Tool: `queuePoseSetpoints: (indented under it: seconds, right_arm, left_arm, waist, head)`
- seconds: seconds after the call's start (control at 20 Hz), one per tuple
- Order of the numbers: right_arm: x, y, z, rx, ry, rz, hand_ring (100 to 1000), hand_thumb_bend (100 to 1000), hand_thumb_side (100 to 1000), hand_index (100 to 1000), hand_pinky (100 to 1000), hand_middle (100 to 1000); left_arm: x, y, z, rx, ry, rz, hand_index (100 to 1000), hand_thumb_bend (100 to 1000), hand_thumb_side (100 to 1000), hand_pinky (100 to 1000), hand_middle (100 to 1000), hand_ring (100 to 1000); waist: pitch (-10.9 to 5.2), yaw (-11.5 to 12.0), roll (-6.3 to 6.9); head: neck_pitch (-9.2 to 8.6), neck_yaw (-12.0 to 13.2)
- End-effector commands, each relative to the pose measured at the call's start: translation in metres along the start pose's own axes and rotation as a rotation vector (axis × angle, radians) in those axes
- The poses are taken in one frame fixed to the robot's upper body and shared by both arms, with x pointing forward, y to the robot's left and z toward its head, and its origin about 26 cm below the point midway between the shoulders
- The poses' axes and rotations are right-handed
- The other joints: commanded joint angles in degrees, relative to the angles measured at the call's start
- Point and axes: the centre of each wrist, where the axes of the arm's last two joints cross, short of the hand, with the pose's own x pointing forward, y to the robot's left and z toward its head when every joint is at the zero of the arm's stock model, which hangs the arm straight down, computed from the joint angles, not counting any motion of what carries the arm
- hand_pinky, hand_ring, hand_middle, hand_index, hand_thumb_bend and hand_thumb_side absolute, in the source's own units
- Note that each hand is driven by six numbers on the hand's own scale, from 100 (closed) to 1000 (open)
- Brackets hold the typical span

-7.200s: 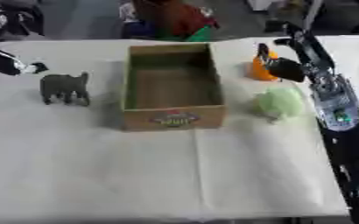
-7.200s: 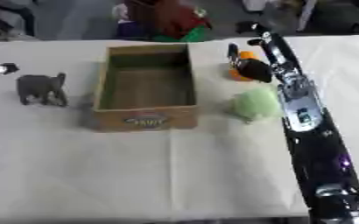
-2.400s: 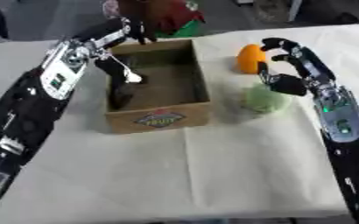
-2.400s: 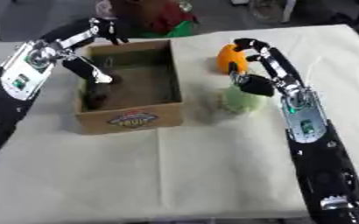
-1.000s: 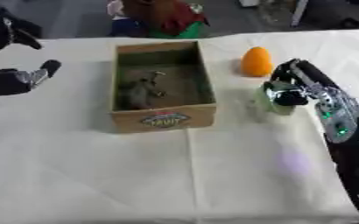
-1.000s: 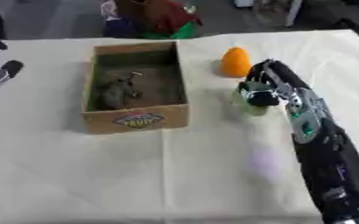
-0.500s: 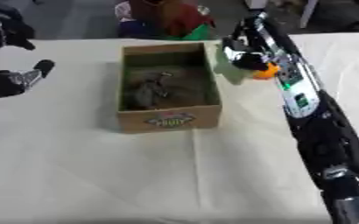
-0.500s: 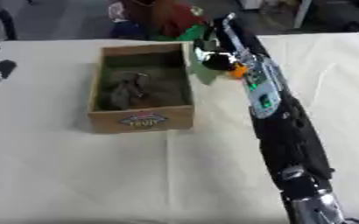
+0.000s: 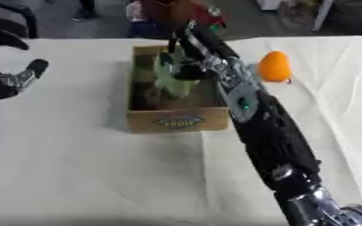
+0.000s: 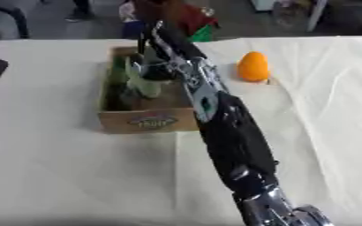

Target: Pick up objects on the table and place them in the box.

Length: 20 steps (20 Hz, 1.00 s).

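An open cardboard box [image 9: 178, 120] stands in the middle of the table. My right hand [image 9: 193, 67] reaches over it from the right, fingers curled on a pale green object [image 9: 171, 82] that hangs over the box. A dark grey toy [image 9: 146, 95] lies on the box floor, partly hidden by the green object. An orange, egg-shaped object [image 9: 274, 66] sits on the cloth right of the box. At the left edge my left hand [image 9: 16, 79] hovers open, holding nothing.
A white cloth [image 9: 84, 172] covers the table, with wrinkles on the right side. My right forearm [image 9: 265, 132] crosses the table from the lower right up to the box. Red and green things [image 10: 190, 17] stand behind the table's far edge.
My right hand has carried the green object leftward from beside the orange one to above the box. The dark toy went into the box earlier. The left hand stays at the left.
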Motion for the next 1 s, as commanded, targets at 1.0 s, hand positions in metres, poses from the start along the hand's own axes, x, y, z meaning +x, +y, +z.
queuePoseSetpoints:
  seconds: [1.0]
  right_arm:
    - [-0.102, -0.097, 0.062, -0.232, 0.455, 0.072, 981, 100, 133, 877, 819, 784]
  left_arm:
    - [0.002, 0.007, 0.003, 0.005, 0.004, -0.013, 711, 438, 100, 760, 618, 611]
  waist:
    - [-0.81, -1.06, -0.58]
  head:
    - [0.26, 1.14]
